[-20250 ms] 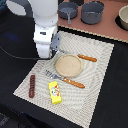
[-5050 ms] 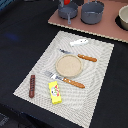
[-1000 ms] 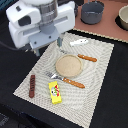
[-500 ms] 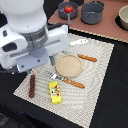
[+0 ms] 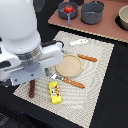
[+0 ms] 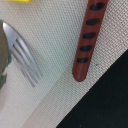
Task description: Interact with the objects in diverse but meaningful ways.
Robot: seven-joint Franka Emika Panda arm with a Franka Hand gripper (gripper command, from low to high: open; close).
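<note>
Since the wrist view looks almost straight down on the dark brown stick — a reddish-brown rod with dark oval marks, lying on the woven placemat close to its edge — the step in hand looks like a grasp of that stick. To do it well, the fingers should straddle the rod across its narrow width, near its middle, and descend squarely so neither tip catches the fork lying at about nine o'clock from it.

From the exterior view the arm hangs low over the mat's near corner, its white body hiding only the far end of the stick (most of it shows below). The yellow packet lies at roughly three o'clock from the stick. The fingers are open.
</note>
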